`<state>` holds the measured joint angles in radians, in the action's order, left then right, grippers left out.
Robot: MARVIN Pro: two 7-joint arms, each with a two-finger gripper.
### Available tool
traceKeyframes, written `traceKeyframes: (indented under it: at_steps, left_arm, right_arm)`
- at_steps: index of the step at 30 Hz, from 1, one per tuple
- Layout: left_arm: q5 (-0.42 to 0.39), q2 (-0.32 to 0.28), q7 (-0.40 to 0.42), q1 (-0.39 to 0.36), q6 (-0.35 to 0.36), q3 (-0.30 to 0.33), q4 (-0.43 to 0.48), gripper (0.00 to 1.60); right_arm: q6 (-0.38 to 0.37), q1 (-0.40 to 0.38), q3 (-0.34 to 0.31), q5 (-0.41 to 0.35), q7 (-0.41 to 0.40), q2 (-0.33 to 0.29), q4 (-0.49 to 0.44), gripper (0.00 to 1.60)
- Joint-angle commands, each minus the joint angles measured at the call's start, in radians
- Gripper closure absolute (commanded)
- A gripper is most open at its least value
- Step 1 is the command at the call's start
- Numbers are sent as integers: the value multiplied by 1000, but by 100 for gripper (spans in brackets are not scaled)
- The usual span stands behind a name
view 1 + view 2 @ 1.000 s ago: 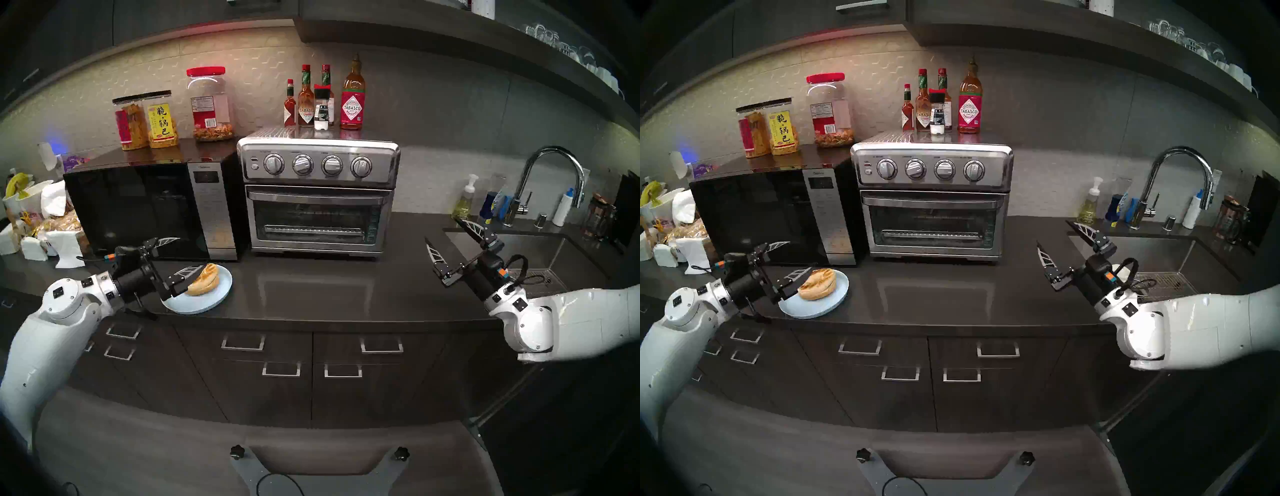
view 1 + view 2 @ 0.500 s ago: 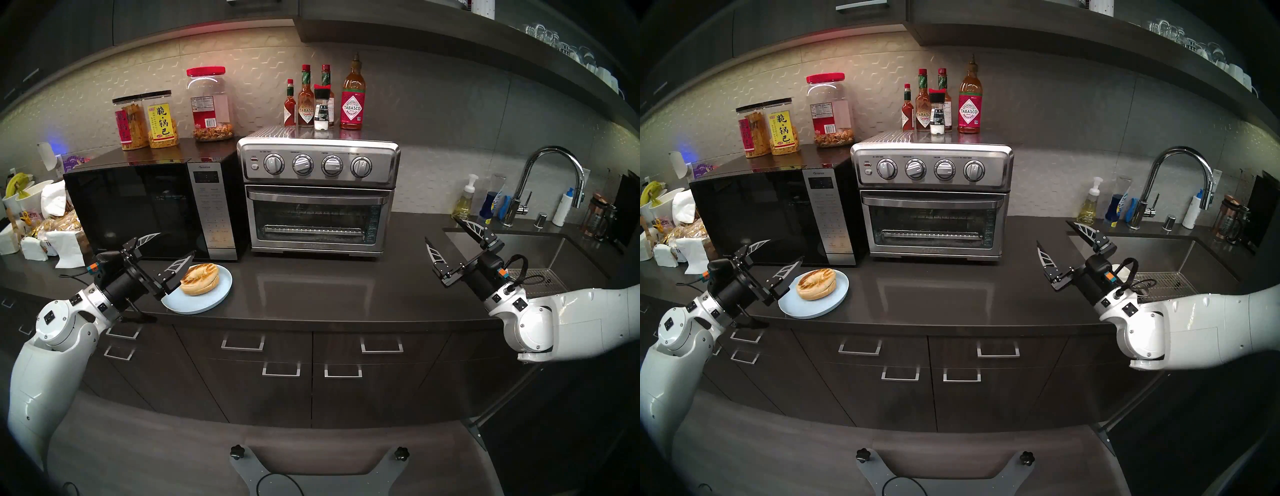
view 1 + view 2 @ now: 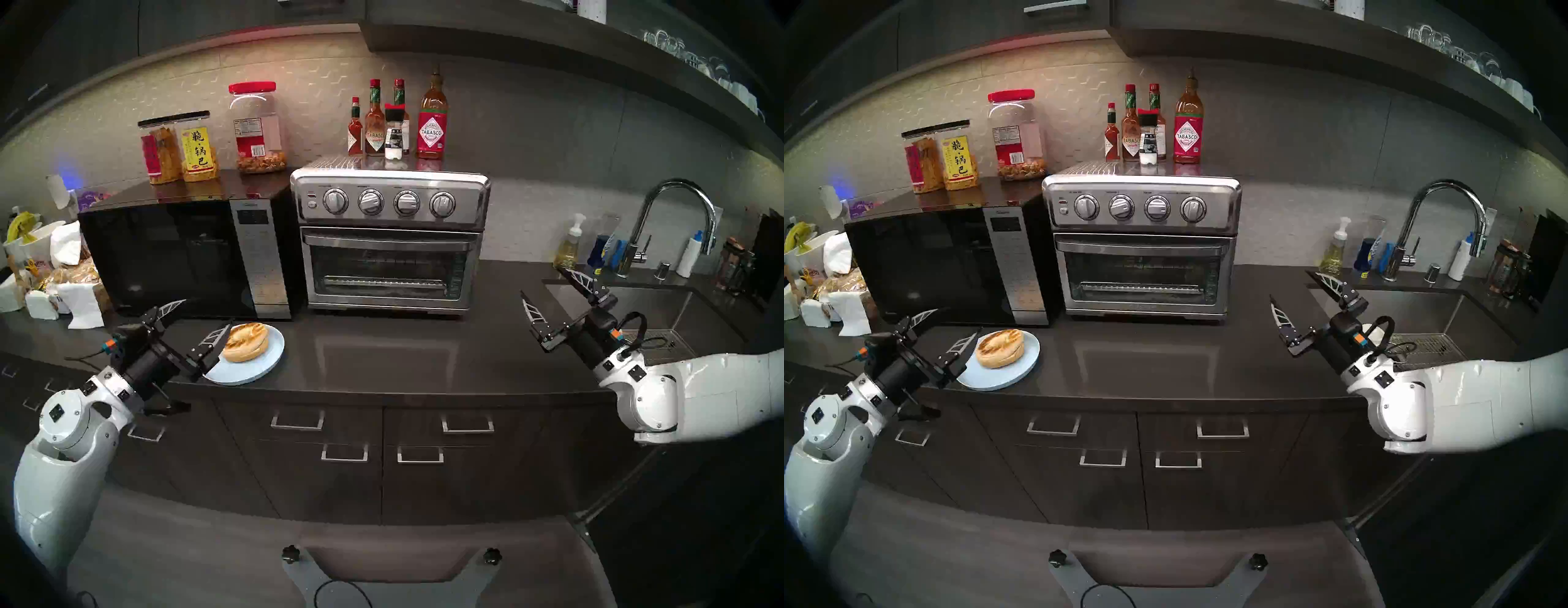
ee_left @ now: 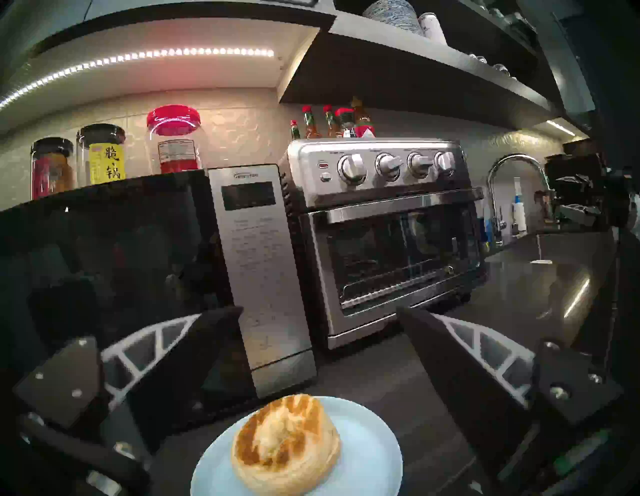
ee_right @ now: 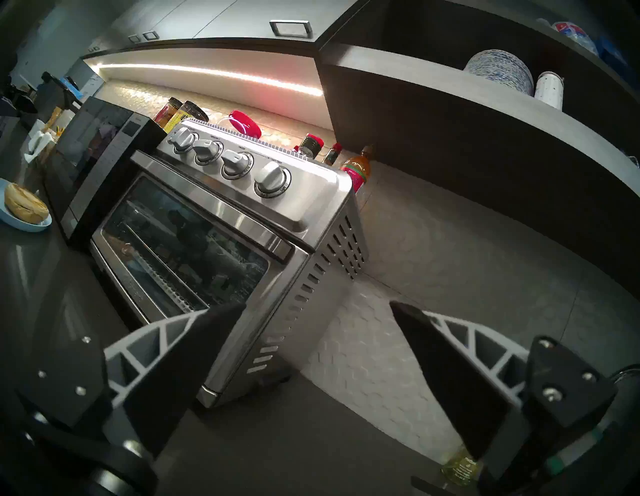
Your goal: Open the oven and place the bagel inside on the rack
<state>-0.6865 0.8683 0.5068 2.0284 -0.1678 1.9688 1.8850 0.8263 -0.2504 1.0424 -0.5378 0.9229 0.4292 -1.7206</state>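
Nothing of the task is done yet: the toaster oven (image 3: 389,244) door is shut, the bagel (image 3: 245,342) is left on its blue plate (image 3: 263,365) at seven o'clock, and both the left gripper (image 3: 199,316) and right gripper (image 3: 545,283) are spread wide and empty.

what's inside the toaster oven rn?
Through the shut glass door of the oven: a wire rack low in the cavity, nothing on it. Reflections hide the rest. The bagel sits outside.
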Motion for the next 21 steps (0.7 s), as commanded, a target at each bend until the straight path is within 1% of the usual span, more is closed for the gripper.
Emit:
traceKeyframes:
  at_steps: [1,3,5,6,7,8,10,12,16,18,20,21]
  left_arm:
    - [-8,8,-1,2,-6,18,27,0]
    - [-7,9,-1,2,-5,18,28,0]
    - [-7,10,-1,2,-5,18,28,0]
    - [-7,10,-1,2,-5,18,27,0]
    - [-7,10,-1,2,-5,18,27,0]
    - [-6,10,-2,1,-5,17,27,0]
    - [-6,10,-2,1,-5,17,27,0]
    - [-6,10,-2,1,-5,17,27,0]
    - [-6,11,-2,0,-5,17,27,0]
    - [-6,11,-2,1,-5,18,27,0]
    - [-6,11,-1,1,-5,18,27,0]
    - [-6,11,-1,1,-5,18,27,0]
  right_arm:
    - [-1,-15,-12,3,2,2,1,0]
    - [4,-14,-14,14,3,4,3,0]
    - [-15,-19,-19,6,6,13,-12,0]
    - [-23,-17,-29,37,22,20,-17,0]
    - [-23,-17,-29,37,22,20,-17,0]
    - [-41,-28,-36,36,20,29,-45,0]
    - [-47,-31,-42,50,25,32,-56,0]
    - [-75,-49,-54,73,30,26,-111,0]
    - [-119,-64,-57,116,35,11,-163,0]
    - [-157,-72,-55,143,37,0,-189,0]
    - [-170,-74,-54,154,41,-4,-199,0]
    - [-208,-71,-60,177,63,-8,-218,0]
